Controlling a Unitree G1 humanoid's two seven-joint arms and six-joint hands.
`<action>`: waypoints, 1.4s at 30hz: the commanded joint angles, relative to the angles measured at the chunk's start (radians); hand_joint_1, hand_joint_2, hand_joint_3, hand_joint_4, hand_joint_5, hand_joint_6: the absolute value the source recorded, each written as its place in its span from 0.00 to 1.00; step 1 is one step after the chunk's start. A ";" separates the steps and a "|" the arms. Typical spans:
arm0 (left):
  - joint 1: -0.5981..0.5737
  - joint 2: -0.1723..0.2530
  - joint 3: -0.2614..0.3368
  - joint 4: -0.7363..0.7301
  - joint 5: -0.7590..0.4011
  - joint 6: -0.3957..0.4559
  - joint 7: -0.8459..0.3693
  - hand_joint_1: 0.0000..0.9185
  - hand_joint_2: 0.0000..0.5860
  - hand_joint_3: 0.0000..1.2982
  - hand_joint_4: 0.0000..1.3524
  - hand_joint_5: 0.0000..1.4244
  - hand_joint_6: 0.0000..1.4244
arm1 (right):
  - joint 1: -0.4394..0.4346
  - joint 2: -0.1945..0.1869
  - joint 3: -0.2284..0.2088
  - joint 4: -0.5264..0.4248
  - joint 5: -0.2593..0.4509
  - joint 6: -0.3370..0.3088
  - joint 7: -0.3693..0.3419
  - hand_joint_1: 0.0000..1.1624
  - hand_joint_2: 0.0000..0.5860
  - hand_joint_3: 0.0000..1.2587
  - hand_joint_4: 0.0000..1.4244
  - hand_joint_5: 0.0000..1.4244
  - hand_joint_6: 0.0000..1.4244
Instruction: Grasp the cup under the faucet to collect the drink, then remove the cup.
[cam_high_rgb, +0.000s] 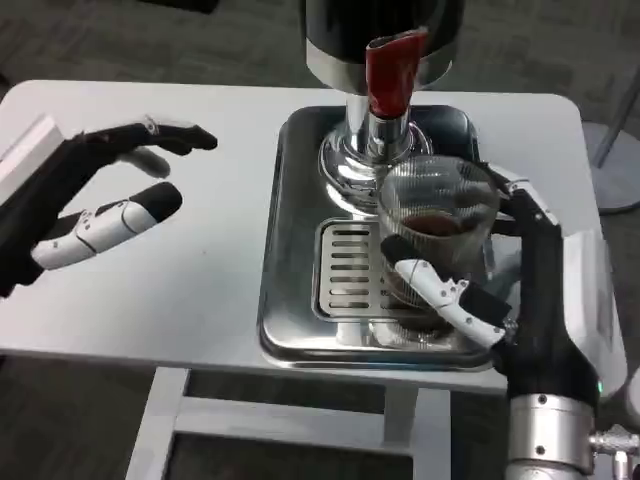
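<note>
A clear ribbed cup (437, 225) with dark drink in its bottom is over the right side of the drip grille, to the right of the red faucet (389, 72). My right hand (515, 290) grips the cup, with fingers wrapped across its front and behind its right side. The faucet hangs from the dispenser (380, 40), whose chrome base stands on the steel tray (295, 300). My left hand (85, 205) hovers over the table's left side, fingers apart and holding nothing.
The slotted grille (345, 265) lies in the tray's front half. The white table (200, 290) has bare surface between my left hand and the tray. A grey stand base (615, 165) sits on the floor at the far right.
</note>
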 joint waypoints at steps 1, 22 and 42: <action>0.013 -0.005 0.001 -0.030 -0.033 -0.009 -0.027 0.00 0.22 0.30 0.23 0.22 0.34 | 0.021 0.006 -0.008 -0.063 -0.013 -0.017 -0.010 0.60 0.46 0.51 0.54 0.65 0.87; 0.122 0.022 0.020 -0.245 -0.244 0.049 -0.248 0.00 0.20 0.27 0.21 0.21 0.36 | 0.123 0.015 -0.036 -0.222 -0.008 0.009 0.040 0.62 0.45 0.55 0.57 0.69 0.91; 0.148 0.020 0.032 -0.381 -0.380 0.115 -0.463 0.00 0.18 0.21 0.14 0.16 0.32 | 0.246 0.041 -0.046 -0.447 0.019 0.049 0.159 0.63 0.44 0.57 0.59 0.72 0.93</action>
